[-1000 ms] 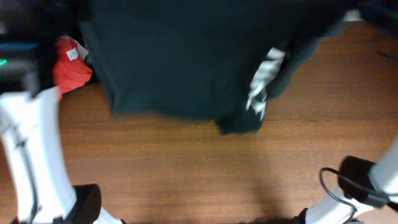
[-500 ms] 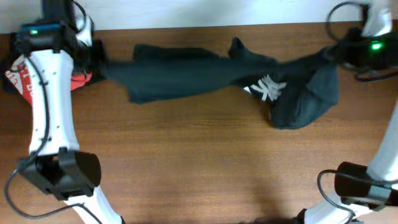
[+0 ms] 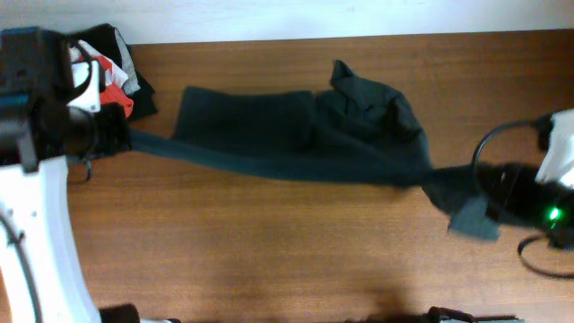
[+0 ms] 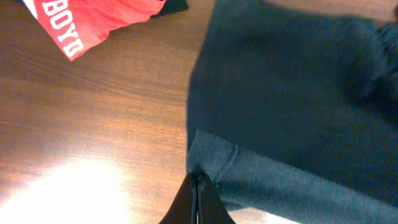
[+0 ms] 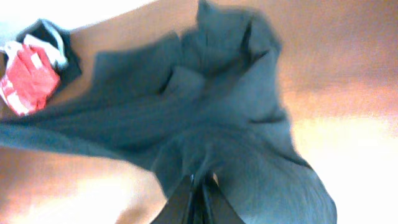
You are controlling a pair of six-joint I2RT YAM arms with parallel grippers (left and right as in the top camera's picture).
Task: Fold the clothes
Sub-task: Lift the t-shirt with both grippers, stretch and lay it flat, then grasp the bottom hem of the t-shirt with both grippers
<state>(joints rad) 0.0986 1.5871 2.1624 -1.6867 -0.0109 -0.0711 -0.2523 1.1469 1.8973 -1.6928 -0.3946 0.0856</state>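
Left wrist view: what has that claw got?

— My left claw (image 4: 198, 182) is pinched fully closed on a hemmed corner of the dark T-shirt (image 4: 298, 93); no gap shows between the fingers. Beyond it the cloth spreads over the table (image 4: 93, 130). The red T-shirt (image 4: 93, 18) lettered "BOYD" lies apart from it, toward the far left corner.

— And the other one?

— My right claw (image 5: 198, 185) is likewise clamped tight, on a bunched fold of the same shirt, which fans out away from it.

— Where does the shirt sit, seen from overhead?

— It is stretched into a long band from my left claw near the left edge to my right claw near the right edge. Its bulk is crumpled in the far half of the table. Bare wood runs the whole width along the near edge, in front of the band.
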